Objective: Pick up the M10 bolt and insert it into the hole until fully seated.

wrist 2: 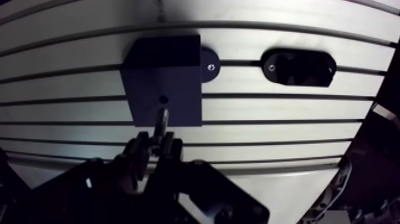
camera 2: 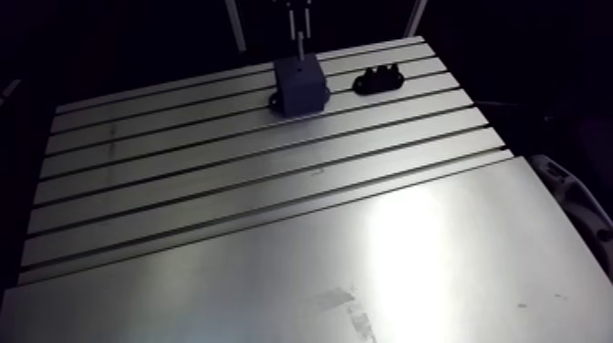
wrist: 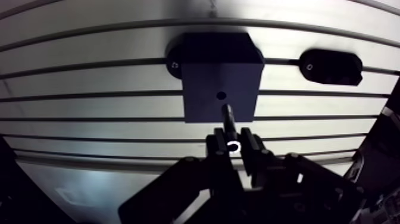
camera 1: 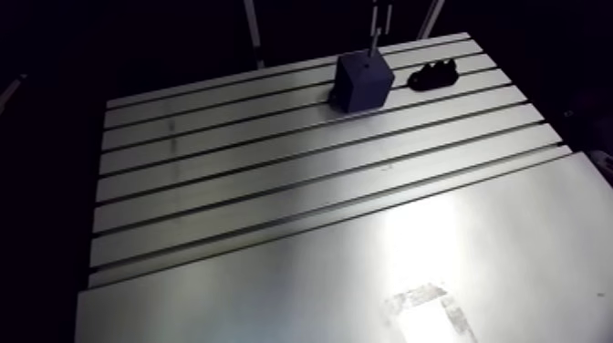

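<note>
A dark square block (wrist: 202,89) stands on the slotted table (camera 1: 274,182) near its far edge, with a small round hole (wrist: 221,95) in its top face. In the wrist view my gripper (wrist: 234,146) is shut on the M10 bolt (wrist: 228,116). The bolt's shank points down at the block, and its tip hangs just short of the hole, slightly to the gripper's side of it. In the arm view the bolt (camera 1: 371,41) shows as a thin bright rod just above the block (camera 1: 365,82). Whether the tip touches the block I cannot tell.
A black oblong holder (wrist: 330,67) is fixed to the table beside the block, also seen as the holder (camera 1: 436,76) in the arm view. A smooth metal plate (camera 1: 410,265) covers the table's near part, with a strip of tape (camera 1: 429,306) on it.
</note>
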`<state>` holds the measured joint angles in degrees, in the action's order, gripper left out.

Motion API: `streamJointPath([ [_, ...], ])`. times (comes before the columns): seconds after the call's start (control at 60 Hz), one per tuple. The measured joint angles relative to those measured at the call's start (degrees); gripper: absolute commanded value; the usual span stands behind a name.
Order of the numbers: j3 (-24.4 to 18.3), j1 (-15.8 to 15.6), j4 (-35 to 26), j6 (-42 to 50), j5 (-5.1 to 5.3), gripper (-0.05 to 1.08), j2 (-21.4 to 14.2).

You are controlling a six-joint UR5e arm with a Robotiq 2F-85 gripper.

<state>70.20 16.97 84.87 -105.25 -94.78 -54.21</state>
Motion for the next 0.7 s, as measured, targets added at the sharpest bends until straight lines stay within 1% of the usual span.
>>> streamJointPath([
  [0.7,0.60,-0.77,0.41,0.07,-0.04,1.08,0.25],
])
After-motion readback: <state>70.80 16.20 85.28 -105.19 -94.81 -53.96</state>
